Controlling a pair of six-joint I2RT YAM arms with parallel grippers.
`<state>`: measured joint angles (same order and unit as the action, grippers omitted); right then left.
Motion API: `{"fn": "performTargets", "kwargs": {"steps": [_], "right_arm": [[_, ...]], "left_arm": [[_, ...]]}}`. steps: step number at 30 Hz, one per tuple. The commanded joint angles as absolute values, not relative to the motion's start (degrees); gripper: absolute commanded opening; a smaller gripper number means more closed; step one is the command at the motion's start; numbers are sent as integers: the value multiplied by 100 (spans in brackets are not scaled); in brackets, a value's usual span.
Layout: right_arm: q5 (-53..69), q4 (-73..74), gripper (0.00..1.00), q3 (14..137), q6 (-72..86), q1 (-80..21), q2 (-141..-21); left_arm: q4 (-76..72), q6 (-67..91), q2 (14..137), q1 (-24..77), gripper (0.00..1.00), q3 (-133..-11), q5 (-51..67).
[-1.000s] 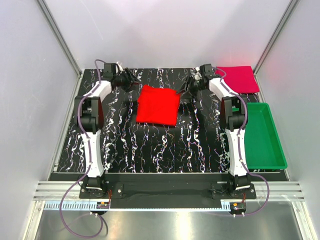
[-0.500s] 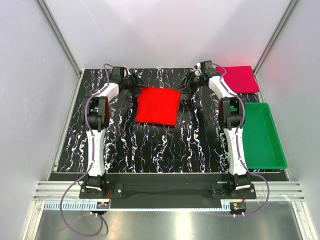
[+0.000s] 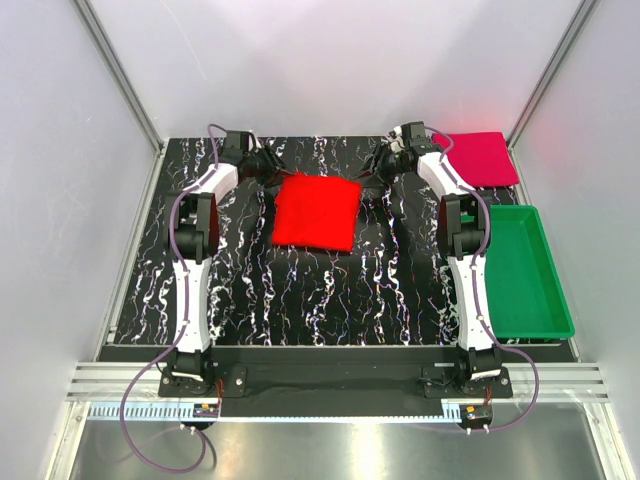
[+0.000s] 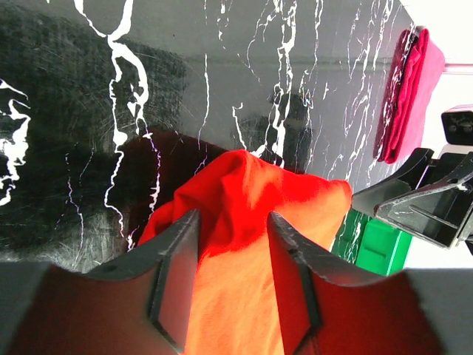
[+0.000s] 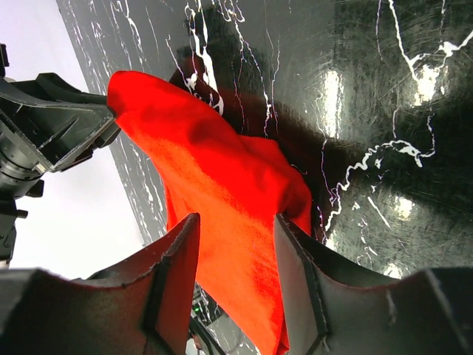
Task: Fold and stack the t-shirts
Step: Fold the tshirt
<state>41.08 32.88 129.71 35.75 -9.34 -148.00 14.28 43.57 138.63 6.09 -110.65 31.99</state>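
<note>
Both arms have swung in on the far edge of the table point(image 3: 300, 300) since 1 s ago; L gripper point(image 3: 270, 167) went from just left of the red t-shirt point(image 3: 315, 210) to its far-left corner, R gripper point(image 3: 376, 172) shifted a little and sits at the far-right corner; shirt itself hasn't shifted, lying as a folded, roughly square pad near table centre, towards the far side. L wrist view: L gripper point(image 4: 233, 222) fingers point(image 4: 177, 259) sit either side of a raised bunch of red cloth point(image 4: 251, 185); cloth fills the whole gap, but jaws are still part open; dark shadow under the lifted corner. R wrist view: same for R gripper point(image 5: 236, 222); fingers point(image 5: 174, 274) flank the red cloth point(image 5: 199, 155), which fills the gap and is rumpled, edge off the table w/ shadow beneath; L gripper point(image 5: 52, 126) shows at the opposite corner. Crimson t-shirt point(image 3: 478, 158) lies folded in the far-right table corner, well apart from the red one, touched by neither gripper; also seen edge-on in L wrist view point(image 4: 410, 96). Green tray point(image 3: 525, 275) sits along the right edge, just near side of the crimson shirt.
</note>
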Motion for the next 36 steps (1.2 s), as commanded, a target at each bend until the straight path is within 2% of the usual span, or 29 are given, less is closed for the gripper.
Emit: {"fn": "performTargets", "kwargs": {"steps": [1, 10, 18, 30, 33, 34, 36], "right_arm": [[4025, 3322, 51, 13008, 3437, -896, -14801], [3937, 3410, 51, 12964, 3410, -905, -14765], [3946, 3419, 51, 13008, 3393, -896, -14801], [4218, 3463, 49, 13385, 3463, -896, -15126], [4227, 3472, 47, 13473, 3463, -897, -15161], [4254, 3472, 41, 13535, 3454, -896, -15179], [4359, 3489, 36, 13596, 3472, -905, -15231]], "left_arm": [[1371, 4254, 13931, 606, 43, -11355, 3164], [1942, 3542, 13667, 659, 52, -11487, 2743], [2021, 3639, 13878, 659, 51, -11593, 2953], [1819, 3771, 13931, 650, 34, -11593, 3120], [1793, 3814, 13939, 650, 32, -11601, 3146], [1793, 3823, 13939, 650, 31, -11602, 3155], [1775, 3841, 13939, 650, 29, -11602, 3164]]}}
